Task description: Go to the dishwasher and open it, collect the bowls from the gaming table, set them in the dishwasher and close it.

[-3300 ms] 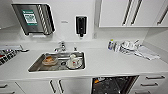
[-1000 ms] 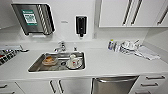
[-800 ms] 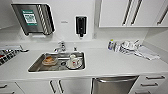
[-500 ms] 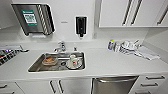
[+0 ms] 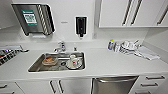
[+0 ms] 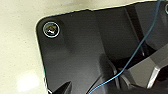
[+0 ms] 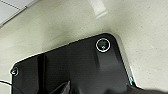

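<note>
Facing white desk (image 5: 105, 62) and sink (image 5: 37, 67), dishwasher (image 5: 112, 86) shut, low and right of centre; tool state cannot tell; best squared up to bar handle (image 5: 115, 80) before pulling.

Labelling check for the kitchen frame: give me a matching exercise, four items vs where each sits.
Items:
1. dishwasher
2. soap dispenser
3. sink
4. paper towel dispenser

Places:
A. on the wall, upper left, above the counter
B. set into the white counter, dishes inside
C. under the counter, steel front, right of the white cabinet doors
D. dark unit on the wall, above and right of the tap

Pairs: 1-C, 2-D, 3-B, 4-A
</note>
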`<state>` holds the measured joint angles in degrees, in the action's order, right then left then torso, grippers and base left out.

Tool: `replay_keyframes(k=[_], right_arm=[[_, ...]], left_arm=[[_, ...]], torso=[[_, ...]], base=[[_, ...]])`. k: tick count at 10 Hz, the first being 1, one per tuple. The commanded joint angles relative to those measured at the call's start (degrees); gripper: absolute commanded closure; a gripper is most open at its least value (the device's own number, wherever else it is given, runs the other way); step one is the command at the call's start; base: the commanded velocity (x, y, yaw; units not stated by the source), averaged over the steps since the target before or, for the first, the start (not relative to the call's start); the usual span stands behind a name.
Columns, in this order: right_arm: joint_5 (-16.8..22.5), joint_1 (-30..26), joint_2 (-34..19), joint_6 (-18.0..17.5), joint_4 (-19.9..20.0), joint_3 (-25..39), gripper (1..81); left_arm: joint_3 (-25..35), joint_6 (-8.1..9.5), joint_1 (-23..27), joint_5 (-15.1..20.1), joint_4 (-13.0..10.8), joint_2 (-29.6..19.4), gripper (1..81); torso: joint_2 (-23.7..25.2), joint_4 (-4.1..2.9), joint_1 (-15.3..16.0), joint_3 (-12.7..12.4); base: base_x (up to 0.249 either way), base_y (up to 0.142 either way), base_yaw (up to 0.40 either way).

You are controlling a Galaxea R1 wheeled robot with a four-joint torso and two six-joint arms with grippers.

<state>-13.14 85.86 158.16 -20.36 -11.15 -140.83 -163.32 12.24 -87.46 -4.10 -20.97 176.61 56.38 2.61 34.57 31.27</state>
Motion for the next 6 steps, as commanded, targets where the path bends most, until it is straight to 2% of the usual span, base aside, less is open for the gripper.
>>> replay_keyframes(k=[1,6], right_arm=[[-0.22,0.68,6.04,0.5,-4.31,-7.69,1.0],[0.13,1.47,11.84,0.31,-3.95,-15.78,1.0]], left_arm=[[-0.43,0.15,1.63,3.04,0.31,0.68,1.0],[-0.43,0.68,1.98,3.04,1.63,0.68,1.0]], torso=[[0.0,0.0,0.0,0.0],[0.0,0.0,0.0,0.0]], base=[[0.0,0.0,0.0],[0.0,0.0,0.0]])
